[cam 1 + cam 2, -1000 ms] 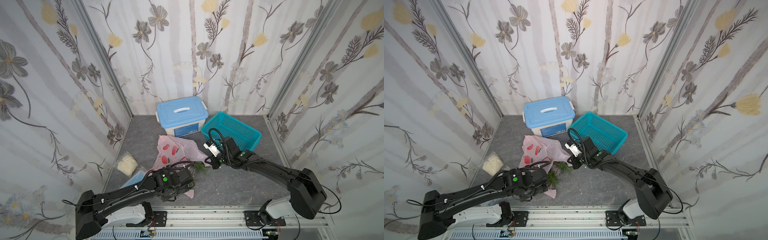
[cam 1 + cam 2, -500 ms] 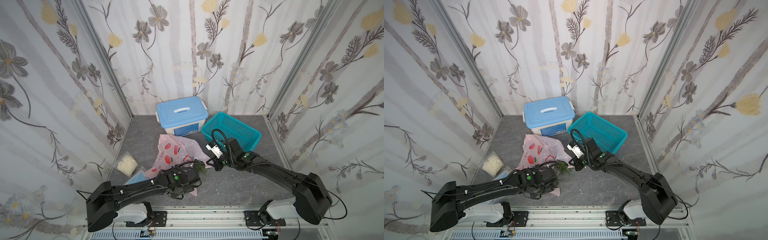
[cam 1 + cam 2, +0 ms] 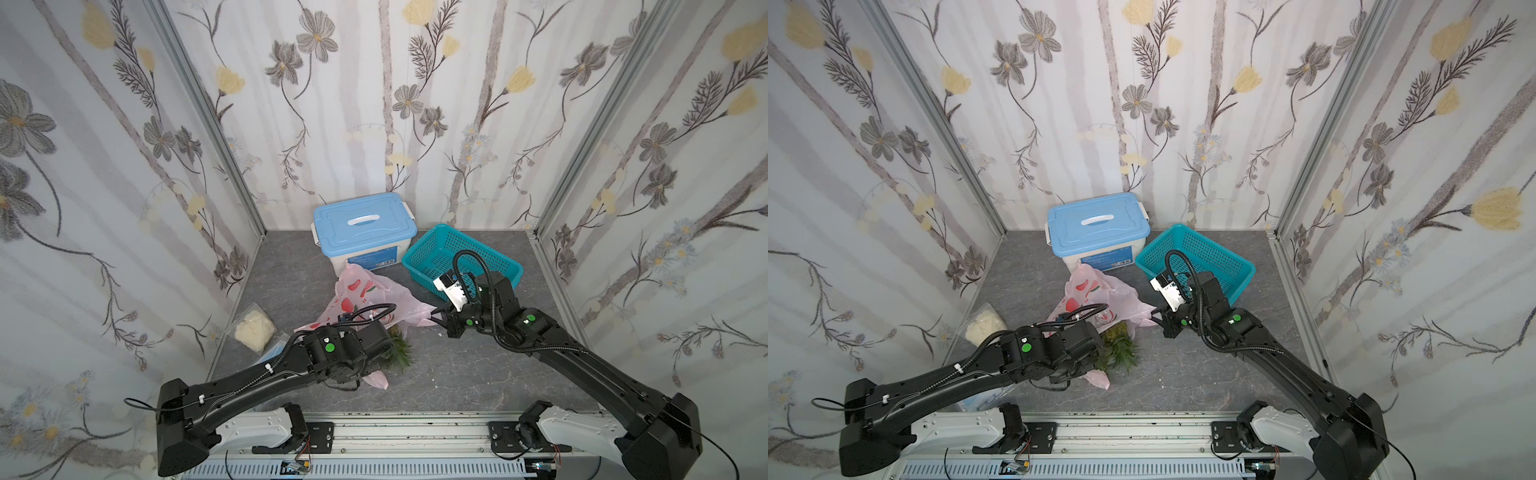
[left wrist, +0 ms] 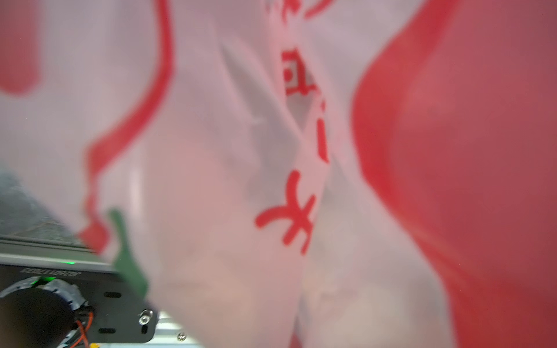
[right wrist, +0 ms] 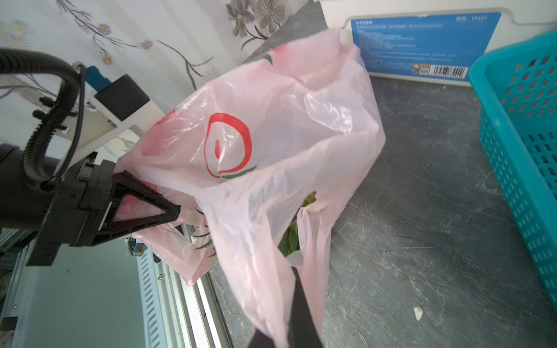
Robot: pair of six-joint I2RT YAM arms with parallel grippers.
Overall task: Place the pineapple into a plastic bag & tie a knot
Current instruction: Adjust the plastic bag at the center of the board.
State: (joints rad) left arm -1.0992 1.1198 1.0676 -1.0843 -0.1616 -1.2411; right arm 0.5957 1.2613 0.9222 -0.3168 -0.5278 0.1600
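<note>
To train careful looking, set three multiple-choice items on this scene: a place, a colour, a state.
1. Where does the teal basket stand? A) beside the storage box B) on top of it C) by the left wall
2. What colour is the lid? A) red B) blue C) green
3. The right gripper is: A) open B) shut on the plastic bag C) shut on the basket
Answers: 1A, they stand side by side; 2B, it is light blue; 3B, it pinches the pink film.
</note>
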